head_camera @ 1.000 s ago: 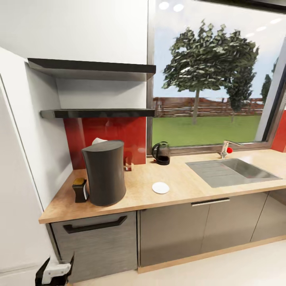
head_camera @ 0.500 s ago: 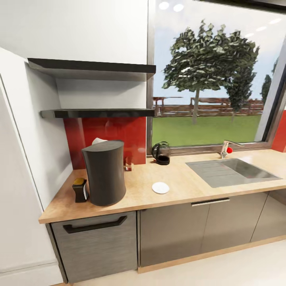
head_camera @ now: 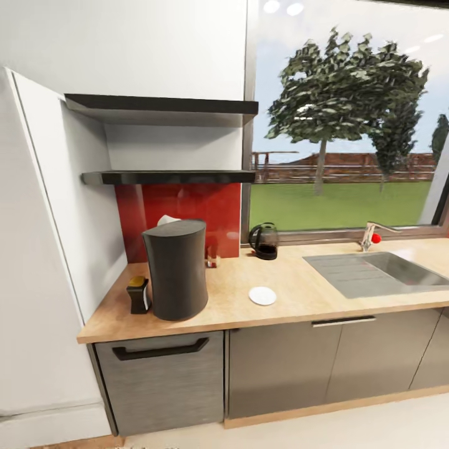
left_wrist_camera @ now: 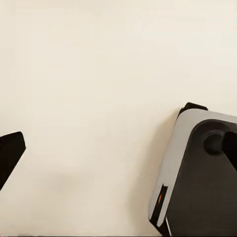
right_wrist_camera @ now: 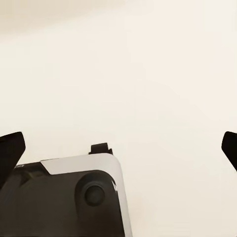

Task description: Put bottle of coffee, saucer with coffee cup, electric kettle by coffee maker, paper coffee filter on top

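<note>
The kitchen countertop carries the coffee maker, the electric kettle by the window, the bottle of coffee just beside the maker, and the saucer. The right gripper's jaws are spread; whether the left gripper's are, I cannot tell.

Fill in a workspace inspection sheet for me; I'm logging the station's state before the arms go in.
Surface: kitchen countertop, tan, with a built-in sink.
Job's things: coffee maker upright on the counter; bottle of coffee beside it; something white behind its top, unclear; saucer apart, bare; electric kettle by the window; kitchen shelf.
Clutter: small item at the backsplash, unclear.
Grippers: right gripper open; left cannot tell.
Cables: nothing seen.
Surroundings: window, faucet.
</note>
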Robot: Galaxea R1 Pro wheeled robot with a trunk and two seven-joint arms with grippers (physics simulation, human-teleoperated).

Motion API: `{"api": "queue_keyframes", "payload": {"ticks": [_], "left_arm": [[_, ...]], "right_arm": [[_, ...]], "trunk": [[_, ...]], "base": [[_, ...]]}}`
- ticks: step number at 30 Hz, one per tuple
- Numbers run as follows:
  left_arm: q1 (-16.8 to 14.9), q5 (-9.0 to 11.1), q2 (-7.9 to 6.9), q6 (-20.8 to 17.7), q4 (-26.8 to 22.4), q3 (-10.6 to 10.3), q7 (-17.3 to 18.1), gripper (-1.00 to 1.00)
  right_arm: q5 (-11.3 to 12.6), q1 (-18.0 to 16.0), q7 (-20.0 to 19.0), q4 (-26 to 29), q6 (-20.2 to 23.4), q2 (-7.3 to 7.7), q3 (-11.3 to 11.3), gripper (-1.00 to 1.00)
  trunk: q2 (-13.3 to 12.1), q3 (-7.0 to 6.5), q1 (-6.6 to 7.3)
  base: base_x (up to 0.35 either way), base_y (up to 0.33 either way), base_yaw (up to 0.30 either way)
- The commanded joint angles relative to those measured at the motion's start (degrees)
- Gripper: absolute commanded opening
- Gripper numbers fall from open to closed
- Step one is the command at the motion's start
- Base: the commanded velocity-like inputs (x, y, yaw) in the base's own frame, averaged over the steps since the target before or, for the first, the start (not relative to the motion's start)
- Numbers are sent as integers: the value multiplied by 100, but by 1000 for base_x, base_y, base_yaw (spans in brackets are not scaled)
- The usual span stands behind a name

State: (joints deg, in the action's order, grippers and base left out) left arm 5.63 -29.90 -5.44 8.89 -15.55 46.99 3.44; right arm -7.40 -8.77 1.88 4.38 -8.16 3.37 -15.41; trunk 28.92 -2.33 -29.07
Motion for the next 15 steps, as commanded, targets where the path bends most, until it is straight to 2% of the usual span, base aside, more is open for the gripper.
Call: {"api": "queue_keyframes", "payload": {"ticks": [1,4,9,15], "left_arm": [[-1,-68,8,-6,0,48,-24,100],[-1,-98,14,-33,5,48,-95,100],[-1,-124,31,-51,9,35,-152,100],[-1,-171,68,-61,28,-215,-164,100]], "right_arm": [[-60,-2,14,-8,-20,2,-43,100],[-60,-2,14,-8,-20,5,-46,100],[-60,-2,14,-8,-21,6,-44,100],[-60,-2,14,-8,-23,6,-42,100]], "trunk": [[1,3,-1],[1,13,-1],[1,33,-1],[1,56,-1]], "base": [[0,0,265],[0,-19,267],[0,-185,269],[0,-262,269]]}}
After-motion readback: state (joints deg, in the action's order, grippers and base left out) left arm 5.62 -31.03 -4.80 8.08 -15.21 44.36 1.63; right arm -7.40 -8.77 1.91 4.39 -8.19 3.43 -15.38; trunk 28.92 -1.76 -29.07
